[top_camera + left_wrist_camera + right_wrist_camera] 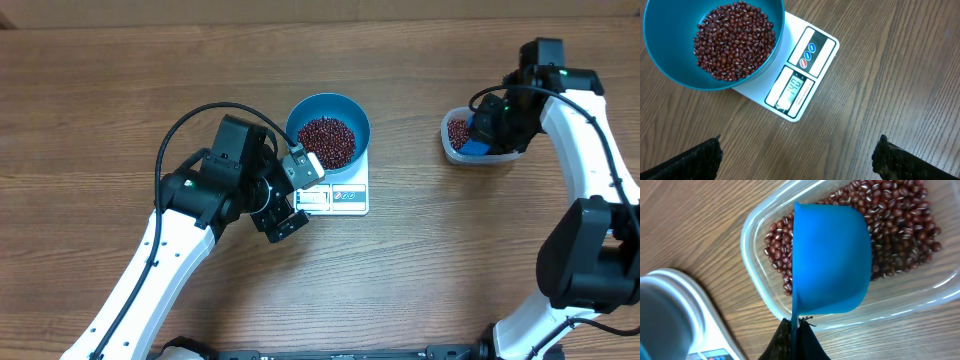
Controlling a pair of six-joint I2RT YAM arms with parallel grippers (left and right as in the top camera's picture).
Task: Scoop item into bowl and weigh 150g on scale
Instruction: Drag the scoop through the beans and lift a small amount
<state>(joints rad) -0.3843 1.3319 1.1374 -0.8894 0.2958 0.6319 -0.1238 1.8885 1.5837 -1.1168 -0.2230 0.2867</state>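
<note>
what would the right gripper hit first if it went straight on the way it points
Most likely the beans in the clear tub: the blue scoop that the right gripper holds leads the way, right above them. Depth is unclear.

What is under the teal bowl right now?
The white scale. Its display and buttons stick out beyond the bowl; the platform beneath the bowl is covered, so I cannot see it.
</note>
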